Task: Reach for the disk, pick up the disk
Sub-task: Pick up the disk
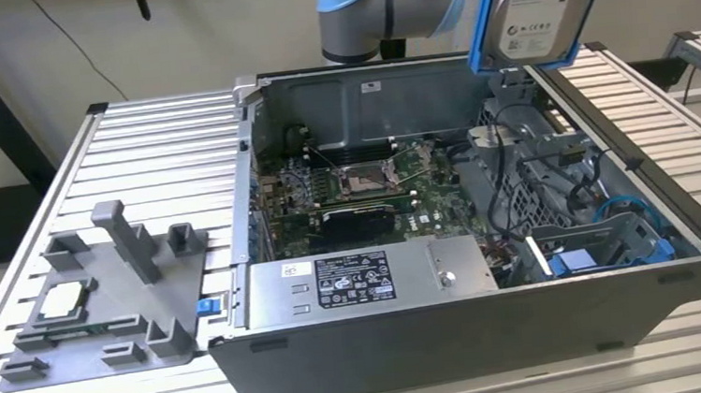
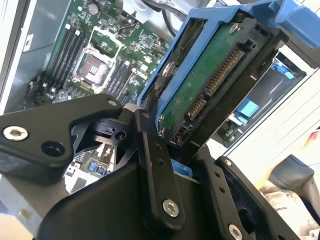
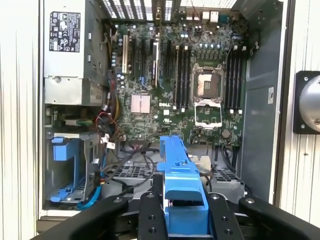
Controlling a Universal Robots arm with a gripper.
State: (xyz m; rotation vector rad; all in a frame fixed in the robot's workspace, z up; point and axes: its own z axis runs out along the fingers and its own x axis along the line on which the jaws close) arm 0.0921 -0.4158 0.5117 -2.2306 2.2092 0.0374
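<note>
One disk | clamped between gripper fingers | lifted above open computer case

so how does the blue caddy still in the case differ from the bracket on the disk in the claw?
The blue caddy sits in its bay inside the case, with no drive visible in it; the disk fills its blue bracket. The caddy is down in the chassis; the disk hangs above it, clamped in the claw. Both are bright blue plastic.

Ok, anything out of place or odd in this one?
Nothing damaged or spilled. The disk is out of the open computer case, held upright above its far corner by the gripper, shut on its blue bracket. A small square chip lies on the grey fixture.
</note>
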